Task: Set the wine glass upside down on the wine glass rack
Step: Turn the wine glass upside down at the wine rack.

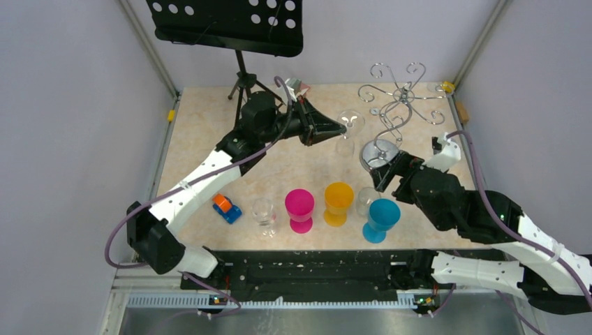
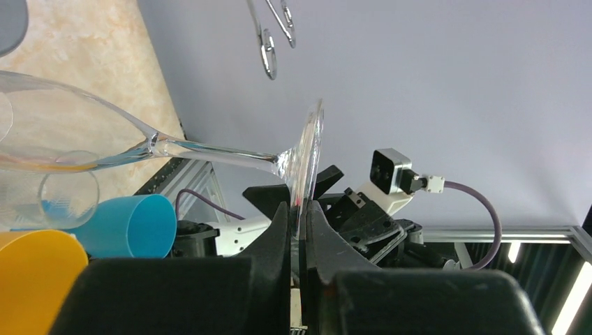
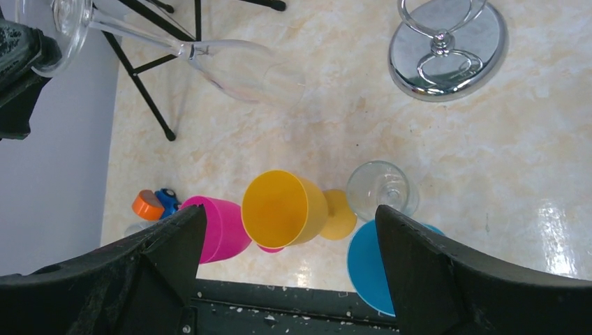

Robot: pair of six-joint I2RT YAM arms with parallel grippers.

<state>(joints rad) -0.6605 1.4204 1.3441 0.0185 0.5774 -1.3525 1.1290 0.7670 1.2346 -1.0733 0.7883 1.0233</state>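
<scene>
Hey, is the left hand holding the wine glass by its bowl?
No, the left hand pinches the flat foot of the wine glass, and the bowl sticks out free.

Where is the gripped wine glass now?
Top view, back centre: the wine glass is pinched by its foot in the left gripper, just left of the wine glass rack.

Clear wine glass sideways beside chrome rack

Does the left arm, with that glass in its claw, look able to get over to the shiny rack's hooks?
Probably yes. The left gripper holds the wine glass by its foot, and nothing stands between it and the wine glass rack. The arm looks stretched far, though.
</scene>
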